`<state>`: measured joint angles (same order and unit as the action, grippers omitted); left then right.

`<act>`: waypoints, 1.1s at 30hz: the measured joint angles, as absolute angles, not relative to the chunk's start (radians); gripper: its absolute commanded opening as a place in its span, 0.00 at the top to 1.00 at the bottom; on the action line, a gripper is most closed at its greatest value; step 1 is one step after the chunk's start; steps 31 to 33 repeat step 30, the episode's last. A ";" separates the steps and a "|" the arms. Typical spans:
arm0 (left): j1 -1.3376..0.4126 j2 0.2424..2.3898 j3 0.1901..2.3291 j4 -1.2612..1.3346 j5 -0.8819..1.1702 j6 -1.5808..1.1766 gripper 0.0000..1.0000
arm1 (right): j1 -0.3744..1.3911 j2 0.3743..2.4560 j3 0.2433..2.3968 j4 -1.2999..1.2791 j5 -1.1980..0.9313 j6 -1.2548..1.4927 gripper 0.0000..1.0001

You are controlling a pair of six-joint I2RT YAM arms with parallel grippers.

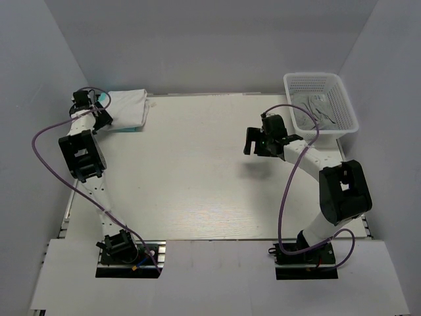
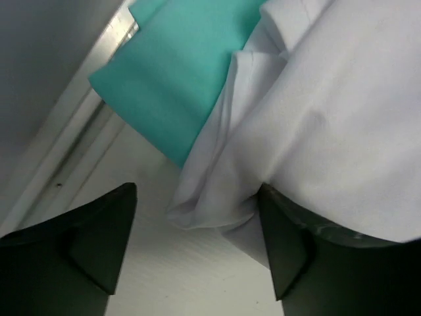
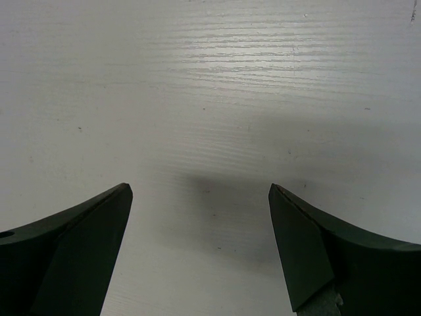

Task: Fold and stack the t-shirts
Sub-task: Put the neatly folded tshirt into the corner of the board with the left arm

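Stacking looks done: left tool (image 2: 197,187) spread open at the white shirt (image 2: 329,118), teal shirt (image 2: 171,72) beneath it, right tool (image 3: 200,187) open well apart; next, lift clear.

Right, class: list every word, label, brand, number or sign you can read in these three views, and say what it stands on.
None can be read.
The white t-shirt, the teal t-shirt, the mesh basket and the table show no print.
Any marking on the arm bases is too small to tell.
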<state>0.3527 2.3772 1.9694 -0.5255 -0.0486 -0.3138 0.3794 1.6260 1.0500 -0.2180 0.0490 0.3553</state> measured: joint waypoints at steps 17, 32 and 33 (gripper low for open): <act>0.252 1.705 1.402 -0.379 0.090 -0.414 0.00 | 0.379 1.386 0.931 -0.179 0.002 0.364 0.10; -0.105 1.063 0.596 -0.076 0.296 -0.516 0.00 | 0.380 1.039 0.568 -0.095 -0.079 0.385 0.10; -0.105 1.063 0.596 -0.076 0.296 -0.516 0.00 | 0.380 1.039 0.568 -0.095 -0.079 0.385 0.10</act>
